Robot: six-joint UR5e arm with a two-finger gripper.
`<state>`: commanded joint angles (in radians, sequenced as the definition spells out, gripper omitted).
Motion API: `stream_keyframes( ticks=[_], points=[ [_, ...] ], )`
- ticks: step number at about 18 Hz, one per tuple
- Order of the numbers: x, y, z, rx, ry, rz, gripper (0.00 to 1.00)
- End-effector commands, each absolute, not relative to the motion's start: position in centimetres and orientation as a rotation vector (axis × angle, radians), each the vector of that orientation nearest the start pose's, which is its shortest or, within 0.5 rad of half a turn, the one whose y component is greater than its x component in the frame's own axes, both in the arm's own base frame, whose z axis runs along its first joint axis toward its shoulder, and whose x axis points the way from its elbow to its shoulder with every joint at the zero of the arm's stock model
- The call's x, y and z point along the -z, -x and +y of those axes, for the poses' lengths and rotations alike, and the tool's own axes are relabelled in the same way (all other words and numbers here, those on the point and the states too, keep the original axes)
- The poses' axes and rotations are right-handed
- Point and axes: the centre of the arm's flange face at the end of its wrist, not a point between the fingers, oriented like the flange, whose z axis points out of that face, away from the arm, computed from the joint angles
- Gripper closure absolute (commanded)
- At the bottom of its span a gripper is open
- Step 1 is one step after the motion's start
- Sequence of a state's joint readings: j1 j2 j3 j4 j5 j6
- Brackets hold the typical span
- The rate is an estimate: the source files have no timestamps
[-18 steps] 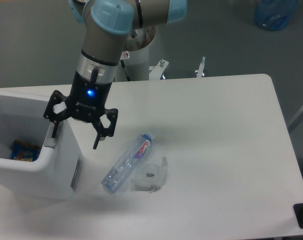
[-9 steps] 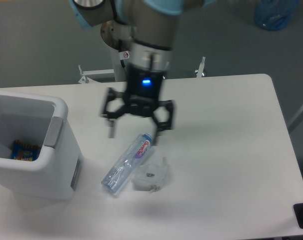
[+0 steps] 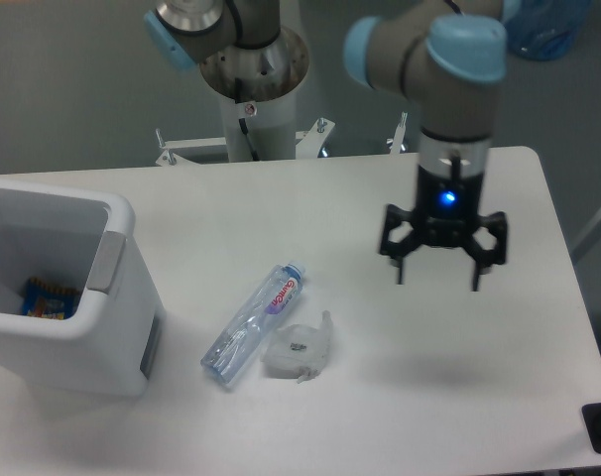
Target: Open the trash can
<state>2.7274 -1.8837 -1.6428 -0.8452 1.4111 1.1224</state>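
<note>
Hovering above the right half of the white table [image 3: 281,208], the gripper [image 3: 438,279] is pointing down at a tilt with its two black fingers [image 3: 400,260] spread wide and nothing between them. A blue indicator light is glowing on the gripper body. The trash can [image 3: 102,337] is sitting at the left edge of the table, well apart from the gripper, with its top uncovered and its interior showing. A colourful wrapper [image 3: 45,298] is lying inside it. A grey push tab [image 3: 106,263] is facing up on its right rim. A clear plastic bottle [image 3: 255,322] is lying on its side near the table centre, touching a crumpled clear plastic piece [image 3: 299,350].
</note>
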Motion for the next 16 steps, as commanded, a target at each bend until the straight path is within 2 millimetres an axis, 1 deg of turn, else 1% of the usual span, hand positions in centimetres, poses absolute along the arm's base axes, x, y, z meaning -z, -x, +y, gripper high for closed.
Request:
stream_keyframes(
  ticks=[5, 10, 16],
  points=[
    [-34.0, 49.9, 38.3, -0.338, 2.885, 0.142, 0.0],
    [-32.2, 49.4, 37.7, -0.337, 2.961, 0.177, 0.0],
    [-31.8, 49.3, 37.5, -0.333, 2.973, 0.184, 0.0]
  ],
)
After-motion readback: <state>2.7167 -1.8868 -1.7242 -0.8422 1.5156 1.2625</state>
